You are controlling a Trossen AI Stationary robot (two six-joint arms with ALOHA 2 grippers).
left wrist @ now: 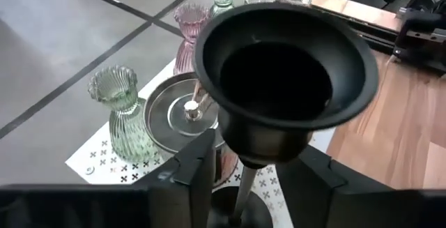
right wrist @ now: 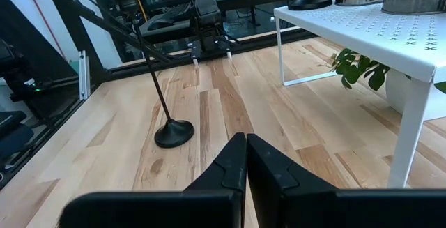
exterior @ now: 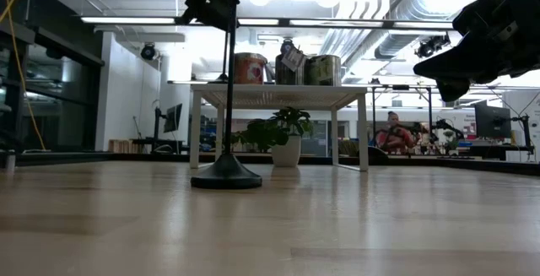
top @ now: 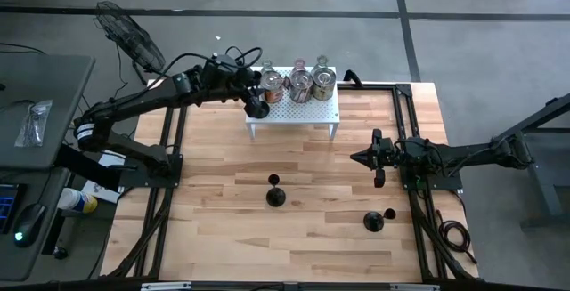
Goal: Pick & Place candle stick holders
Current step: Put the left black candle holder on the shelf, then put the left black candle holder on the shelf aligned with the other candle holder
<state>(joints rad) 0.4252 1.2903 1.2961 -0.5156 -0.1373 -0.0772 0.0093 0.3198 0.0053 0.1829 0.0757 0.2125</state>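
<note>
A black candle stick holder (left wrist: 286, 74) with a wide cup and a thin stem stands at the near left corner of the white perforated rack (top: 307, 113); its round base (right wrist: 310, 1) is on the rack top. My left gripper (left wrist: 247, 151) is open, one finger on each side of the stem just under the cup, not touching it. Two more black holders stand on their bases on the table (top: 275, 193) (top: 374, 221). A green glass holder (left wrist: 125, 113) and a pinkish one (left wrist: 189, 33) stand on the rack. My right gripper (top: 361, 157) is shut and empty, above the table's right part.
Three tins (top: 272, 84) (top: 301, 84) (top: 322, 81) stand in a row on the rack, just to the right of the left gripper. A fan (top: 129, 33) stands beyond the table's far left corner. Bare wood lies between the rack and the two black holders.
</note>
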